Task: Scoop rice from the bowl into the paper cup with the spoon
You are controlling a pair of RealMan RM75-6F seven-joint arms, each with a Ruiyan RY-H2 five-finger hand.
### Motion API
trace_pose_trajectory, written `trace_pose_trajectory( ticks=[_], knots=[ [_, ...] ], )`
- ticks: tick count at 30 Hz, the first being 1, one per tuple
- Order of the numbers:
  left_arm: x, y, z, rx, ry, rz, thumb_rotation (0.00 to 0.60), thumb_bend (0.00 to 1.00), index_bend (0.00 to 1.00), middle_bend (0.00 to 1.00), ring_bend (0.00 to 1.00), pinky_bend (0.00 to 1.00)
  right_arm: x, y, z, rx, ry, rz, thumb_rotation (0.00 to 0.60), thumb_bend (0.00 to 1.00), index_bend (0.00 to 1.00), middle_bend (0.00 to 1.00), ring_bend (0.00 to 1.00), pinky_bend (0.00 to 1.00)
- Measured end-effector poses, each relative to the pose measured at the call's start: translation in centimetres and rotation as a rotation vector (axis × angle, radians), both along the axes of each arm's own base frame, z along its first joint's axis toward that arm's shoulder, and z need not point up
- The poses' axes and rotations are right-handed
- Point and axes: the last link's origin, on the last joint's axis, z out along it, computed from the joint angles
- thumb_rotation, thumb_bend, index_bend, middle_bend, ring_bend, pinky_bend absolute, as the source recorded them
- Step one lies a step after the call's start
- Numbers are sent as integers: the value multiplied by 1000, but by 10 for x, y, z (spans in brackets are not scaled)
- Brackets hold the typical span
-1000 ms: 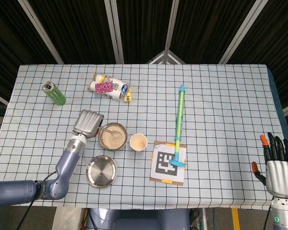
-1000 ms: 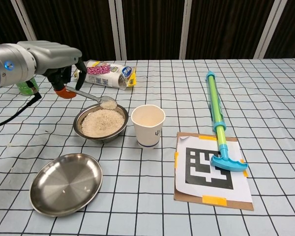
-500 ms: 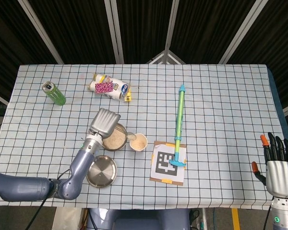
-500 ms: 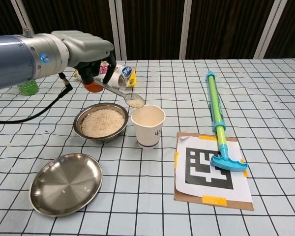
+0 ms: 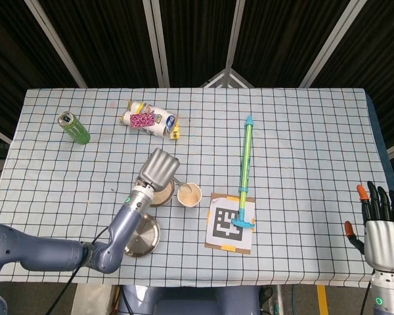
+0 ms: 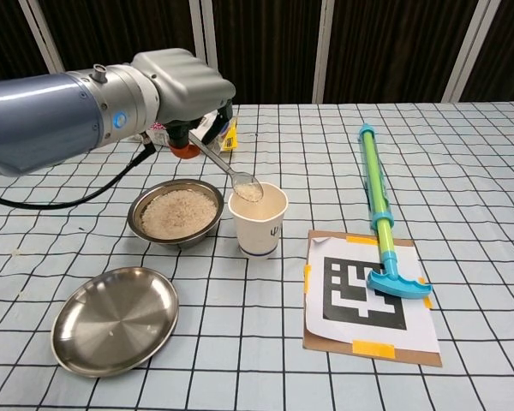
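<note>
Steel spoon (image 6: 227, 167) is gripped by the left hand (image 6: 184, 86), its tip tilted into the paper cup (image 6: 259, 219) beside the rice bowl (image 6: 175, 212) in the chest view. Overhead, the right hand (image 5: 379, 226) is seen empty, fingers spread, off the table (image 5: 302, 144) edge.

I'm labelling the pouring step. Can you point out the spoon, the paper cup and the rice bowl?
spoon (image 6: 248, 188): chest view, on its bowl over the cup.
paper cup (image 6: 259, 231): chest view, on its outer wall.
rice bowl (image 6: 145, 229): chest view, on its steel rim.
</note>
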Motion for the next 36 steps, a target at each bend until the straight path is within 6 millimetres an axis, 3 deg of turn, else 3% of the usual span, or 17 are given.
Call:
trace_pose_trajectory(
  ticks=[10, 18, 23, 36],
  knots=[
    [11, -2, -4, 55, 123, -238, 600, 474, 613, 1000, 1000, 1000, 0, 0, 0, -1, 0, 0, 600, 383, 0, 0, 0, 0],
    [19, -8, -7, 100, 255, -577, 600, 476, 614, 1000, 1000, 1000, 0, 0, 0, -3, 0, 1, 600, 383, 0, 0, 0, 0],
    [13, -8, -9, 115, 361, -764, 600, 476, 615, 1000, 1000, 1000, 0, 0, 0, -4, 0, 0, 600, 383, 0, 0, 0, 0],
    [7, -6, -11, 114, 425, -848, 600, 476, 616, 1000, 1000, 1000, 0, 0, 0, -6, -1, 3, 600, 383, 0, 0, 0, 0]
  ],
)
